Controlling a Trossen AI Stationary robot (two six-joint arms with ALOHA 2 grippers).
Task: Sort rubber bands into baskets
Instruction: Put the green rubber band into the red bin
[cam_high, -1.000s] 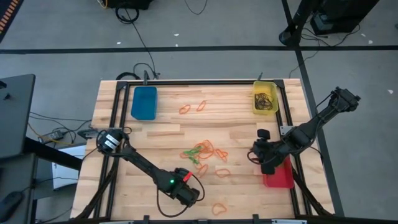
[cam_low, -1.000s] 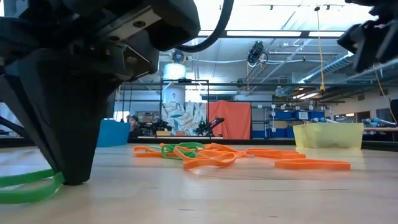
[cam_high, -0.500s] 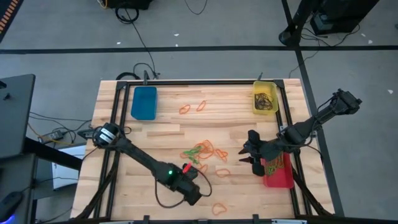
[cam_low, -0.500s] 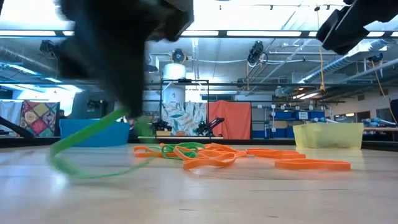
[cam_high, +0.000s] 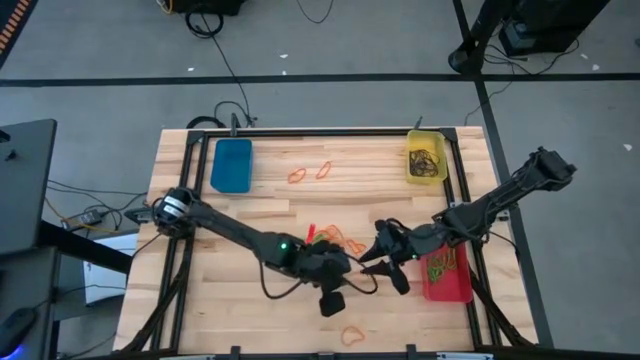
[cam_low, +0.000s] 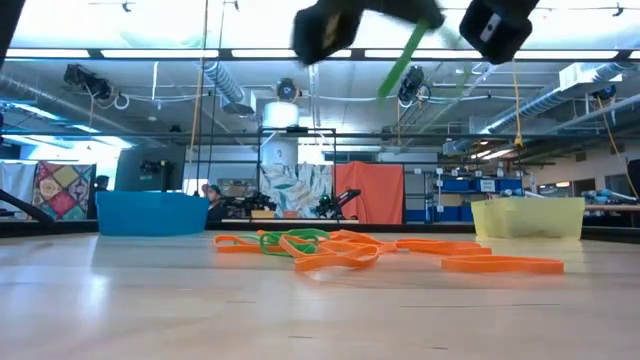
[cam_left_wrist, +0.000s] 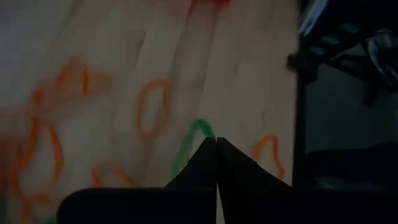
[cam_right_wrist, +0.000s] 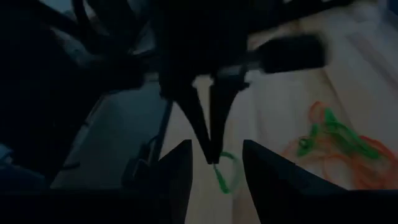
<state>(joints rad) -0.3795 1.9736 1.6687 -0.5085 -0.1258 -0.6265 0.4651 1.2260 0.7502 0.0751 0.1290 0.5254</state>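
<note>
My left gripper (cam_high: 350, 270) hangs over the middle of the table, shut on a green rubber band (cam_right_wrist: 224, 175). My right gripper (cam_high: 380, 262) is close beside it, open; in the right wrist view its fingers (cam_right_wrist: 181, 163) stand apart, facing the left fingertips and the band. Orange and green rubber bands (cam_high: 335, 240) lie piled on the wood, with loose orange ones (cam_high: 310, 173) farther back. The blue basket (cam_high: 232, 165) stands at the far left and the yellow basket (cam_high: 426, 158) at the far right. The red basket (cam_high: 447, 283) is at the right. My left gripper pinches a short stretch of the green band (cam_left_wrist: 196, 133) between its two shut fingertips. The fingers slant downward. The rest of the band hangs as a slack loop (cam_right_wrist: 225, 180) below them, clear of the table.
One orange band (cam_high: 352, 333) lies near the front edge and another (cam_high: 358, 278) lies under the grippers. The red basket holds green bands, the yellow one dark bands. A black frame (cam_high: 330, 132) runs round the table.
My left gripper has risen from the near edge and gone toward the table's middle, rolling as it went. The green band has come off the wood and now hangs clear. My right gripper has swung from over the red basket toward the left gripper and tipped nearer level.
</note>
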